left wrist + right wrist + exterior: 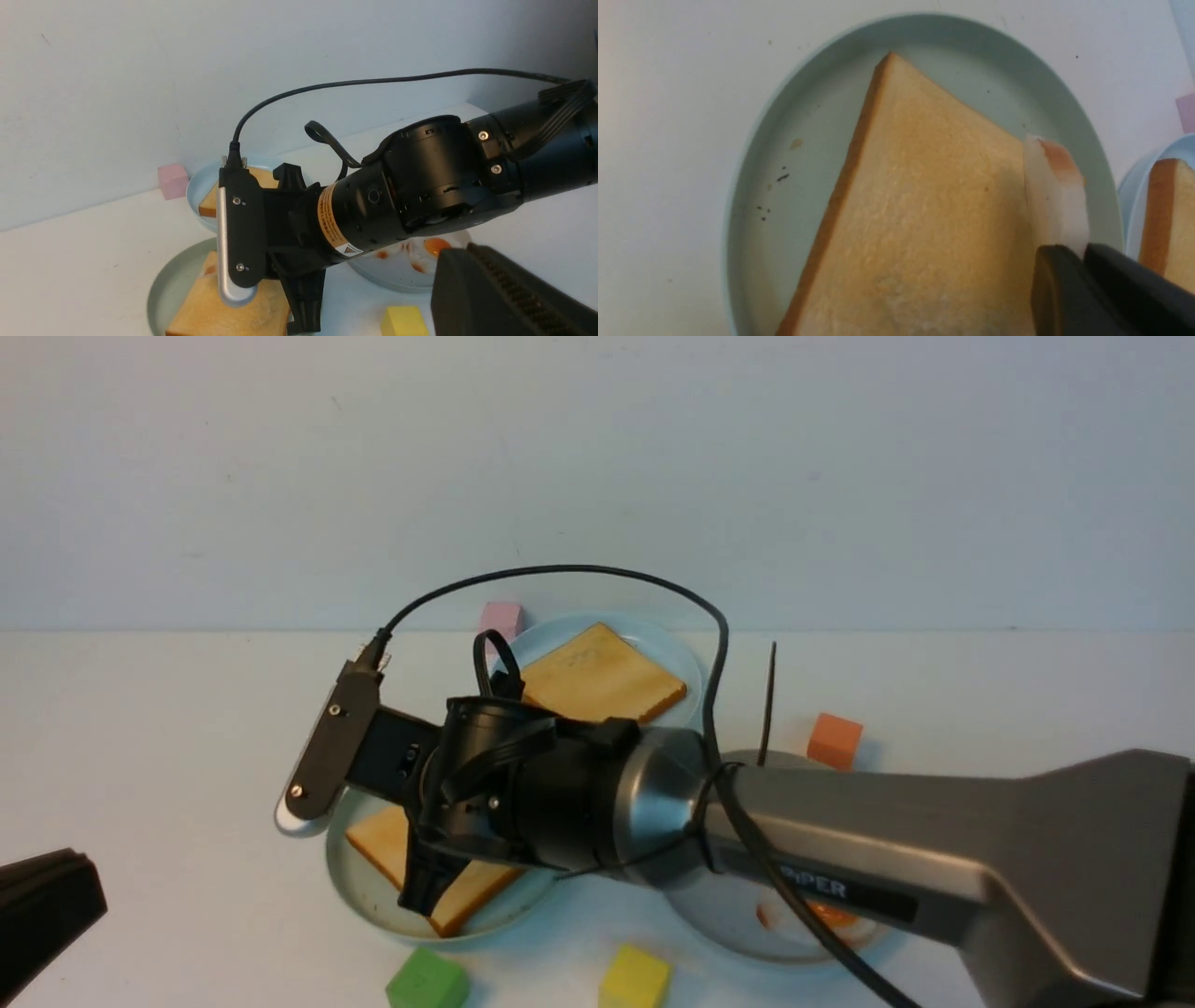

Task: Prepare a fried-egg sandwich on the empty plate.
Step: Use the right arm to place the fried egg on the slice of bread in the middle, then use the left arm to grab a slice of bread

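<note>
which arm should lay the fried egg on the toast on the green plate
Right, I'd say: the right gripper already grips the fried egg over the toast slice on the green plate. The left gripper is shut on nothing and off to the side.

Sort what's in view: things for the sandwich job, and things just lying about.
For the job:
- mint-green plate
- toast slice on it
- toast slice on the light blue plate
- fried egg in the right tool

Lying about:
- pink block
- orange block
- green block
- yellow block
</note>
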Controlling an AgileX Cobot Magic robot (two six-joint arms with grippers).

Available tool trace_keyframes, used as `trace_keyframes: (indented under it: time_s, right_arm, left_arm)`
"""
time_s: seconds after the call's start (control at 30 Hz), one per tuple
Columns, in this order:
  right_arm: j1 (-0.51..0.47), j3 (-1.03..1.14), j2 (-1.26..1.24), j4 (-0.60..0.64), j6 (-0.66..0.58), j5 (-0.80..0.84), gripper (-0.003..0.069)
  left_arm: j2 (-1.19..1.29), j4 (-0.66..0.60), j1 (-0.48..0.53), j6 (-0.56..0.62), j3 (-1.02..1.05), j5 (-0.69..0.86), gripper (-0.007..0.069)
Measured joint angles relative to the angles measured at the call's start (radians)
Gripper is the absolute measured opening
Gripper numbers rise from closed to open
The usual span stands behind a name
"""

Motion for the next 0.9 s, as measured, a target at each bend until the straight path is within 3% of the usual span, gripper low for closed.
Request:
trace_keyframes:
  time_s: [0.13, 0.4, 0.5, 0.67, 0.77, 0.83, 0.87, 0.9]
  right_arm:
    - [0.008, 0.000, 0.000, 0.040, 0.012, 0.033, 0.0203]
    - [0.022, 0.000, -0.027, 0.188, 0.028, 0.120, 0.0561]
    - [0.043, 0.000, -0.079, 0.230, 0.028, 0.158, 0.0632]
    - [0.056, 0.002, -0.228, 0.249, 0.028, 0.321, 0.0621]
    - [0.040, 0.020, -0.339, 0.248, 0.028, 0.458, 0.0533]
    - [0.021, 0.066, -0.457, 0.247, 0.028, 0.557, 0.0423]
    - [0.016, 0.076, -0.475, 0.247, 0.028, 0.570, 0.0402]
    - [0.004, 0.105, -0.538, 0.246, 0.028, 0.598, 0.0330]
  left_arm:
    - [0.000, 0.001, 0.000, 0.000, 0.000, 0.000, -0.0008]
    - [0.000, 0.016, 0.000, 0.000, 0.000, 0.001, -0.0002]
    - [0.000, 0.018, 0.000, 0.000, 0.000, 0.001, 0.0000]
    - [0.007, -0.002, 0.000, -0.006, 0.000, 0.047, 0.0001]
    - [0.056, -0.030, 0.000, -0.009, 0.000, 0.100, -0.0007]
    - [0.149, -0.063, 0.000, -0.010, -0.013, 0.158, -0.0013]
    - [0.180, -0.070, 0.000, -0.012, -0.020, 0.173, -0.0013]
    - [0.262, -0.099, 0.000, -0.019, -0.045, 0.202, -0.0013]
